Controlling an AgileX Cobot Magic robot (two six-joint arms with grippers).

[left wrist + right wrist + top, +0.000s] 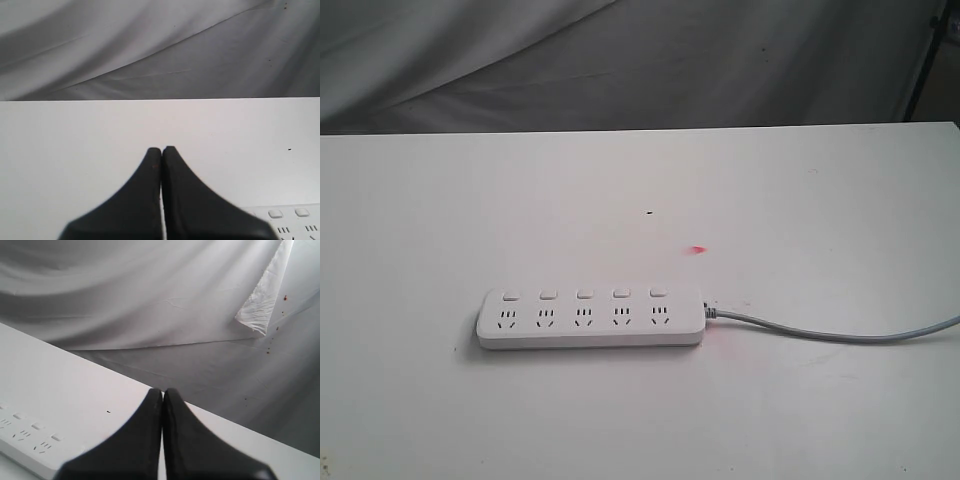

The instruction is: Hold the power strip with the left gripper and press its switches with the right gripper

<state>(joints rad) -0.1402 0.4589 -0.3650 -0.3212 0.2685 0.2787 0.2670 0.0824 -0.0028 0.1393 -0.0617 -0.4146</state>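
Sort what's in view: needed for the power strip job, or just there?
Job: power strip, its five switches, left gripper (shut), right gripper (shut).
Just there: grey cloth backdrop, red spot on the table, dark speck.

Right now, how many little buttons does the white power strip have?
5 buttons, in one row along the far edge of the power strip: leftmost, second, middle, fourth, and the last nearest the cable. None seem hidden.

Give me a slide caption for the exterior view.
Five-socket power strip lying flat on a white table, grey cable trailing off the right edge.
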